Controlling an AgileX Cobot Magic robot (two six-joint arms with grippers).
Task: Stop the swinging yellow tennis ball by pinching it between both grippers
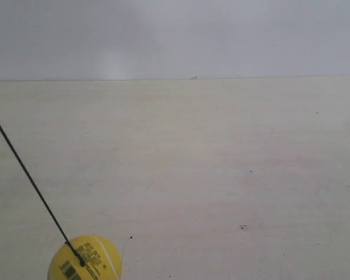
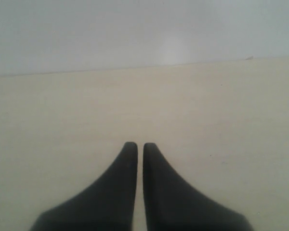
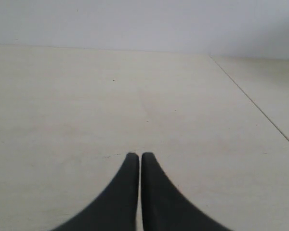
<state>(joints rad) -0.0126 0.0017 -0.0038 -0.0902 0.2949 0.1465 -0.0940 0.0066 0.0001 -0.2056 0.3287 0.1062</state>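
Observation:
The yellow tennis ball [image 1: 85, 259] hangs at the lower left of the exterior view, partly cut off by the frame's bottom edge, its black barcode print facing the camera. A dark string [image 1: 29, 172] runs from it up to the left edge. Neither arm shows in the exterior view. In the left wrist view my left gripper [image 2: 136, 145] is shut, its two black jaws almost touching, with nothing between them. My right gripper [image 3: 137, 154] is likewise shut and empty in the right wrist view. The ball appears in neither wrist view.
A pale cream tabletop [image 1: 210, 163] fills the scene, backed by a grey-white wall [image 1: 175, 35]. In the right wrist view a thin dark seam [image 3: 255, 103] crosses the table surface diagonally.

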